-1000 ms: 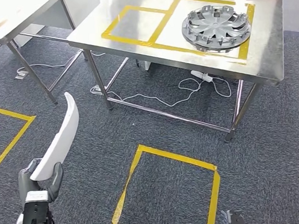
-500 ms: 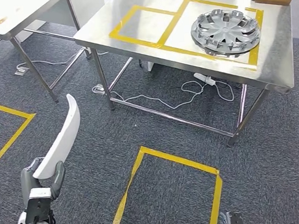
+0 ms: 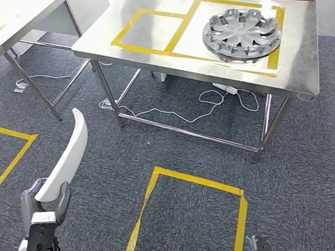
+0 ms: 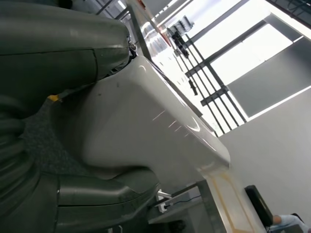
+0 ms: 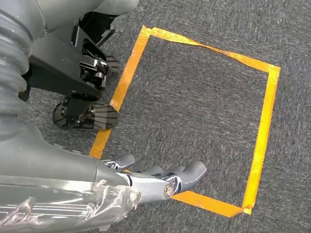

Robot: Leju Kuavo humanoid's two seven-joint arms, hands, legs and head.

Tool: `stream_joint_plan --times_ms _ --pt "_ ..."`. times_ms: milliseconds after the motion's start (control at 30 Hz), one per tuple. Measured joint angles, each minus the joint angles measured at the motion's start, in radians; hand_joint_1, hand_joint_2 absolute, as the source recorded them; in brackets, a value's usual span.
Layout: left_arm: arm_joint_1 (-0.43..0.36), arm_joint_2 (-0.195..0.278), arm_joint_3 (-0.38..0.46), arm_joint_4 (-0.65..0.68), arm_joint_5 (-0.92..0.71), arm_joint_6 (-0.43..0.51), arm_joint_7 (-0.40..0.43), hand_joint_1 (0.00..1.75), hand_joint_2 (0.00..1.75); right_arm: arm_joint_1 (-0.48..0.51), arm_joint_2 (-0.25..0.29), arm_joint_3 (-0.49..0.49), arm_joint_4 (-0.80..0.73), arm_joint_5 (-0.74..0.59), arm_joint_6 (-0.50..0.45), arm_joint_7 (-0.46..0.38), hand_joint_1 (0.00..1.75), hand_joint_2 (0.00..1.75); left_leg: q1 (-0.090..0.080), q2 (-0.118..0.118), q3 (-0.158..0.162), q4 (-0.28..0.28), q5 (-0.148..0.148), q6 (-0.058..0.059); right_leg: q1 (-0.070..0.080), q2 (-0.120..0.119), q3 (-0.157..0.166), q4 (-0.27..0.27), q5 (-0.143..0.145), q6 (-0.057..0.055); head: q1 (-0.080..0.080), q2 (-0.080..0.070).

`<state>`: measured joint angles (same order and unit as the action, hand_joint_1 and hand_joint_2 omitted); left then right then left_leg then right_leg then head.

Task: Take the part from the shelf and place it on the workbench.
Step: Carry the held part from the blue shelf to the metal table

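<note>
Left hand [image 3: 46, 198] is raised at the robot's lower left, fingers and thumb clamped around the white part [image 3: 69, 157]. Right hand [image 5: 161, 177] hangs low, fingers extended, holding nothing.

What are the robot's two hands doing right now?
Left hand: holding the white part.
Right hand: holds nothing, fingers extended, open.

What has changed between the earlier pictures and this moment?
Only the camera has swayed: the whole scene slid right, then back left, so nothing on the workbench moved by itself. The left hand grips the white part as before, the hubcap lies in its taped square, and the right hand hangs empty.
</note>
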<state>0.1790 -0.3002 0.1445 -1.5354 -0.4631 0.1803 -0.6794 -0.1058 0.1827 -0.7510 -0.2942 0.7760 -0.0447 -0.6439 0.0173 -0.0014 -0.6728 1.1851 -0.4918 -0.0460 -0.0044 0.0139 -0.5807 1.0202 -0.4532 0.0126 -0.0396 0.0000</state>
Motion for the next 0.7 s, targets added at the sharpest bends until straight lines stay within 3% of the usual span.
stream_joint_plan --times_ms 33,100,233,300,367,400,433,500,567,633,700 --pt "-0.001 0.0 0.0 0.0 0.0 0.0 0.0 1.75 1.75 0.0 0.0 -0.001 0.0 0.002 0.001 0.0 0.0 1.75 0.001 0.0 0.031 -0.066 0.031 -0.001 0.001 0.002 0.003 0.002 -0.004 0.005 -0.001 0.0" --pt "-0.003 0.0 0.0 0.001 0.0 0.002 0.0 1.75 1.75 -0.002 0.0 -0.002 0.0 0.004 0.001 0.0 0.0 1.75 0.003 -0.003 0.071 -0.15 0.052 0.006 0.006 0.004 0.003 0.007 -0.011 0.016 -0.002 0.0" --pt "-0.005 -0.001 0.0 0.002 0.0 0.005 0.0 1.75 1.75 -0.002 0.0 -0.004 0.001 0.01 0.004 0.0 0.0 1.75 0.001 -0.005 0.079 -0.167 0.041 0.036 0.004 0.001 -0.003 0.015 -0.023 0.034 0.001 0.0" --pt "-0.006 -0.002 -0.001 0.003 -0.001 0.006 0.0 1.75 1.75 -0.004 0.0 -0.007 0.001 0.014 0.004 0.0 0.0 1.75 0.002 -0.004 0.086 -0.169 0.038 0.047 0.002 -0.003 -0.046 0.101 -0.065 0.042 0.005 0.0" --pt "-0.006 -0.002 -0.001 0.003 -0.001 0.007 0.0 1.75 1.75 -0.005 0.0 -0.011 0.002 0.016 0.005 0.0 0.0 1.75 0.0 -0.002 0.092 -0.168 0.032 0.054 0.002 -0.005 -0.121 0.242 -0.115 0.045 0.008 0.0" --pt "-0.006 -0.002 -0.001 0.003 -0.002 0.008 0.0 1.75 1.75 -0.004 0.0 -0.012 0.003 0.018 0.005 0.0 0.0 1.75 -0.001 -0.003 0.097 -0.168 0.028 0.056 0.003 -0.005 -0.152 0.29 -0.122 0.045 0.008 0.0" --pt "-0.006 -0.002 -0.001 0.003 -0.003 0.008 0.0 1.75 1.75 -0.003 0.0 -0.013 0.003 0.018 0.005 0.0 0.0 1.75 -0.002 -0.003 0.102 -0.168 0.024 0.057 0.003 -0.005 -0.167 0.301 -0.11 0.043 0.008 0.0" --pt "-0.006 -0.002 -0.001 0.003 -0.005 0.008 0.0 1.75 1.75 -0.002 0.0 -0.013 0.004 0.019 0.005 0.0 0.0 1.75 -0.003 -0.006 0.119 -0.168 0.013 0.055 0.003 -0.005 -0.139 0.214 -0.037 0.038 0.008 0.0" --pt "-0.006 -0.002 -0.001 0.003 -0.006 0.008 0.0 1.75 1.75 -0.004 0.0 -0.014 0.004 0.019 0.005 0.0 0.0 1.75 -0.005 -0.007 0.133 -0.168 0.001 0.048 0.005 -0.005 -0.079 0.08 0.023 0.032 0.009 0.0" --pt "-0.006 -0.001 -0.002 0.003 -0.006 0.008 0.0 1.75 1.75 -0.006 0.0 -0.016 0.005 0.02 0.006 0.0 0.0 1.75 -0.006 -0.007 0.138 -0.17 -0.007 0.038 0.008 -0.004 -0.049 0.023 0.03 0.027 0.007 0.0" --pt "-0.007 -0.001 -0.002 0.003 -0.007 0.008 0.0 1.75 1.75 -0.007 0.0 -0.017 0.006 0.02 0.006 0.0 0.0 1.75 -0.005 -0.006 0.142 -0.175 -0.011 0.026 0.01 -0.002 -0.044 0.017 0.023 0.018 0.005 0.0"
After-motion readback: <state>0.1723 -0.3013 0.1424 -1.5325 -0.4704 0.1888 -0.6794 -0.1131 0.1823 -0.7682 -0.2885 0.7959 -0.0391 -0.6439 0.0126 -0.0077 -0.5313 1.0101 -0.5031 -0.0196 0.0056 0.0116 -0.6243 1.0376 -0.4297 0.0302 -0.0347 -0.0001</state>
